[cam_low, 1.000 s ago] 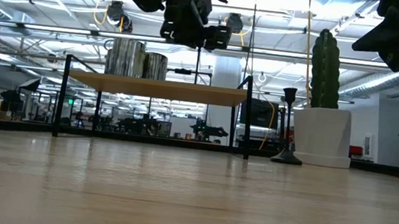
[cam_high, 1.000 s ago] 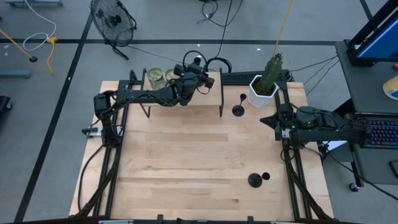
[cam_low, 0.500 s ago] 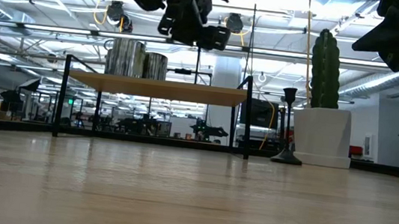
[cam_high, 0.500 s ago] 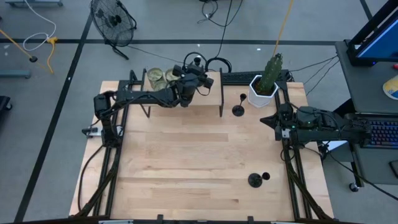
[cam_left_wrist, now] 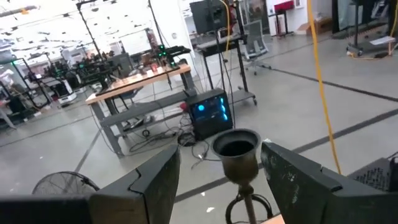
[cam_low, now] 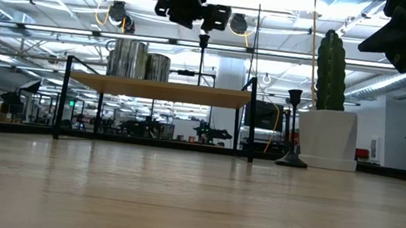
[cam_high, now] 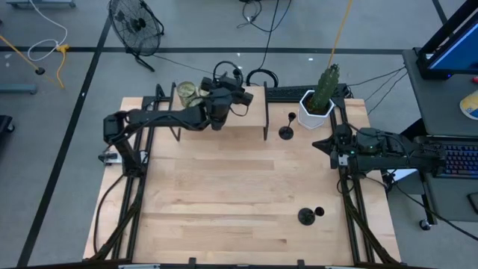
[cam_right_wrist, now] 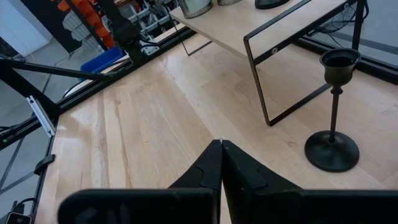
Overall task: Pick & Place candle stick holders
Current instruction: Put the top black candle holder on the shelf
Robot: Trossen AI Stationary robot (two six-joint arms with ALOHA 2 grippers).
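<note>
— Wood first: how does the tabletop (cam_high: 224,194) look from your end?

— Pale planks, with most of the middle bare. At the far edge I see a low shelf (cam_high: 250,116) with a wooden top on thin black metal legs. My left arm reaches across over it. The right arm reaches in across the right edge of the tabletop.

— What is crowding that far edge?

— A white pot (cam_high: 314,110) with a green cactus (cam_low: 331,67) stands to the right of the shelf. Two glass jars (cam_high: 187,93) sit on the shelf's left part, just beside my left gripper (cam_left_wrist: 219,152).

— And the candle stick holders?

— One holder (cam_left_wrist: 236,149) is up at the shelf, with its cup just beyond and below my left fingers (cam_left_wrist: 155,180). The jaws are partly spread and sit clear of the cup, and I see a gap on each side, so they are not clamping it. From the low view, the gripper hangs high above the shelf top with the cup just under it.

— The other two?

— A second holder (cam_high: 286,132) stands upright on the tabletop between the shelf's right legs and the pot, close to both. The third holder (cam_high: 305,217) sits well apart from the others, near the front right of the tabletop.

— Right side?

— The right gripper (cam_right_wrist: 221,146) points towards the second holder with its jaws pressed together, holding nothing.
</note>
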